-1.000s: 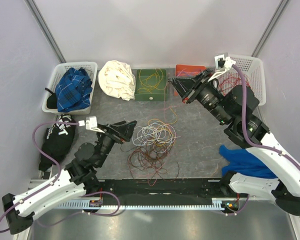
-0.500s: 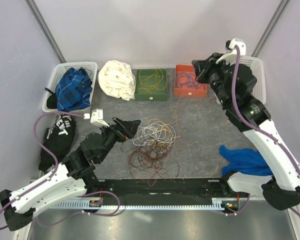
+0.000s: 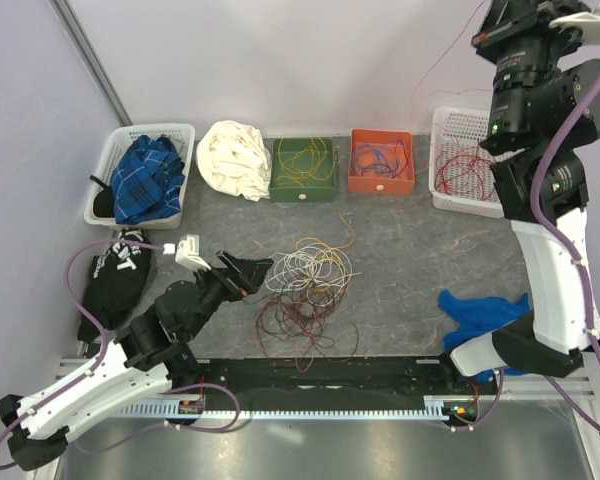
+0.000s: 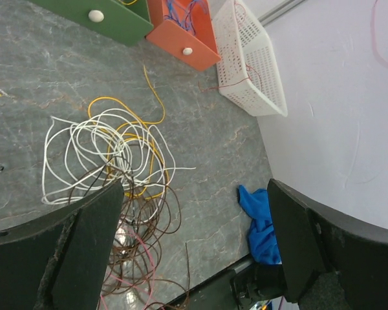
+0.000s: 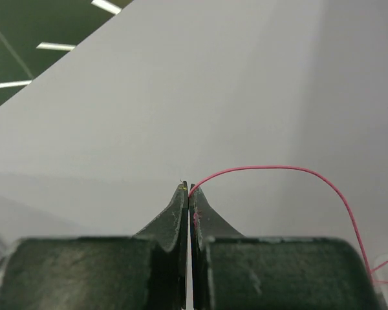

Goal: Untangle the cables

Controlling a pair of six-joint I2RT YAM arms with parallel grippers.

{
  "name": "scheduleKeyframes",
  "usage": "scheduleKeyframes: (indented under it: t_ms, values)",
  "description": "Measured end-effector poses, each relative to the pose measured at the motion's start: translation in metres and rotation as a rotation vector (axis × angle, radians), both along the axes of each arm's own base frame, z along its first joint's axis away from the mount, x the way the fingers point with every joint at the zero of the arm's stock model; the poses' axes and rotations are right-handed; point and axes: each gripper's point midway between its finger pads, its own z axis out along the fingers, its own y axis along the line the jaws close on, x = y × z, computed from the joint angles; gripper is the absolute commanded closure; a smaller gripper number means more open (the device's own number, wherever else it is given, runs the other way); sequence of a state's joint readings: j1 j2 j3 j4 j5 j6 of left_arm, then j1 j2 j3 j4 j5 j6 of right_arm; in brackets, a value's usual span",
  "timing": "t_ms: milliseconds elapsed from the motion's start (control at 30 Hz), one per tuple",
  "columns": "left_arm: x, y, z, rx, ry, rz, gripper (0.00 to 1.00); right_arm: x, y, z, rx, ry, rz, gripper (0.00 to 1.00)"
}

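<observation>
**Left pincer** (image 3: 255, 268): fingers spread wide, held low over the grey stone-patterned table (image 3: 410, 250). The loose tangle of white, yellow, brown and pink wires (image 3: 302, 290) lies on the table just ahead of and below its tips, between the two fingers in the wrist view.

**Right pincer** (image 5: 187, 194): held high, fingertips pressed together on one thin red wire (image 5: 278, 167), which arcs away to the right of the tips. Far below this pincer stands a white mesh basket (image 3: 460, 113) holding red wires.

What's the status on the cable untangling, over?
Right gripper shut on red wire, raised high. Left gripper open at the edge of the tangle. Blue cloth lies clear of it.
</observation>
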State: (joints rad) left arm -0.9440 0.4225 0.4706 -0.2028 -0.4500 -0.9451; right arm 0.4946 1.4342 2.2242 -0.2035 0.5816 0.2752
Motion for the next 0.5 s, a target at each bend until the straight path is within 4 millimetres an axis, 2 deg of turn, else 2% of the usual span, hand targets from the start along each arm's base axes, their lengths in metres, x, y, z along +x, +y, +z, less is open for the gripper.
scheduleKeyframes:
  t_ms: [100, 200, 233, 267, 400, 500]
  values:
    - [-0.003, 0.004, -0.003, -0.001, 0.005, 0.0, 0.0, 0.01, -0.022, 0.011, 0.014, -0.029, -0.118, 1.0]
    - [-0.006, 0.005, -0.005, -0.007, 0.007, -0.006, 0.0, 0.031, -0.042, 0.005, 0.007, -0.018, -0.245, 1.0]
    - [-0.006, 0.005, -0.006, -0.009, 0.01, -0.006, 0.0, 0.045, -0.05, -0.002, 0.002, -0.003, -0.301, 1.0]
    - [-0.006, 0.005, -0.008, -0.01, 0.013, -0.007, 0.0, 0.049, -0.056, -0.004, 0.001, 0.001, -0.324, 1.0]
    - [-0.008, 0.003, -0.022, -0.002, 0.046, -0.019, 0.0, 0.089, -0.097, -0.033, -0.004, 0.066, -0.482, 1.0]
    - [-0.01, 0.0, -0.034, 0.01, 0.076, -0.033, 0.0, 0.117, -0.138, -0.059, 0.004, 0.124, -0.588, 1.0]
